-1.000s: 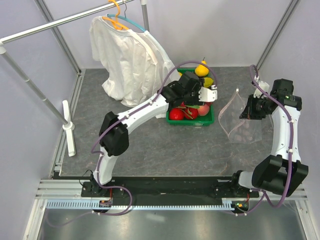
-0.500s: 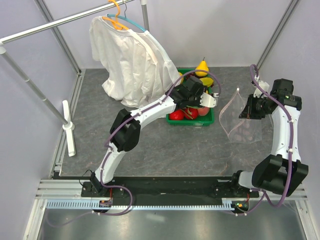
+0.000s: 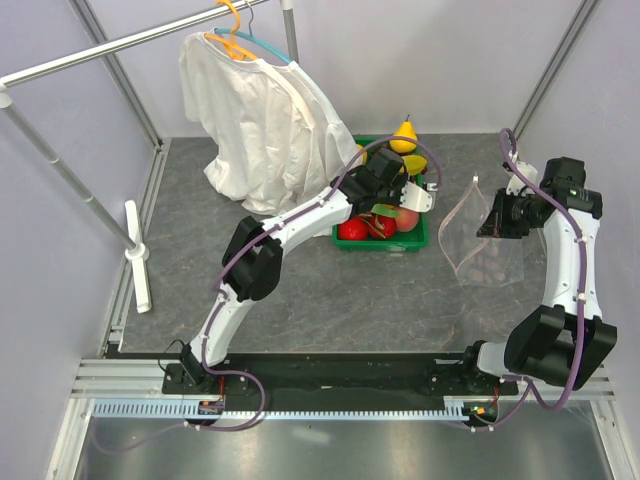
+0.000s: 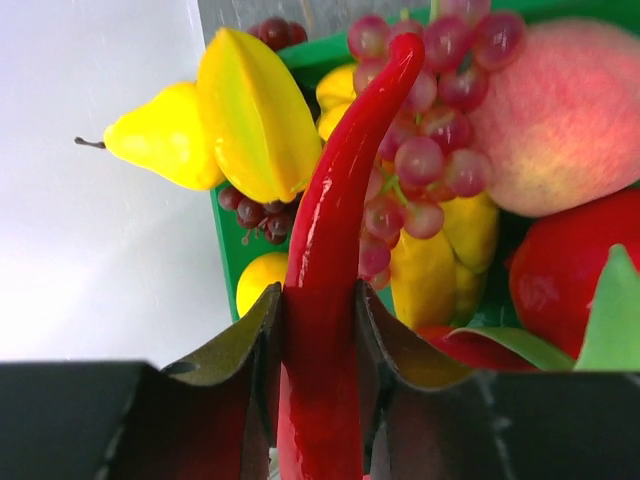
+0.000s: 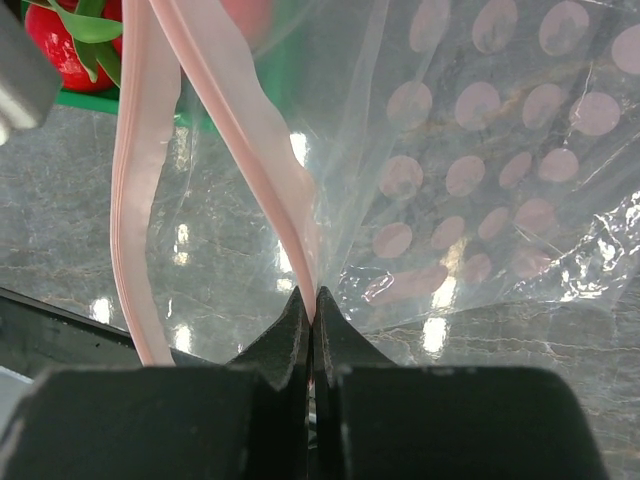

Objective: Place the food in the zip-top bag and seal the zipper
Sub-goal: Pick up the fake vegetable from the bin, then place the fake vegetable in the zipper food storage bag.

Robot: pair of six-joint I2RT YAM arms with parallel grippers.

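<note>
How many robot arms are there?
2. The left arm is over the green tray, left gripper pinching the red pepper; the right arm holds the clear bag in the right gripper.

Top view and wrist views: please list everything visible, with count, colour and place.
red pepper: one, red, gripped at the tray
green tray: one, green, table centre
pear: one, yellow, tray's far end
grapes: at least two bunches, pinkish-red and dark red, in tray
zip-top bag: one, clear, right of tray
zipper: one, pale pink, bag's mouth
shirts: at least two, white, hanging far left
left gripper: one, black, shut on red pepper
right gripper: one, black, shut on zipper
</note>
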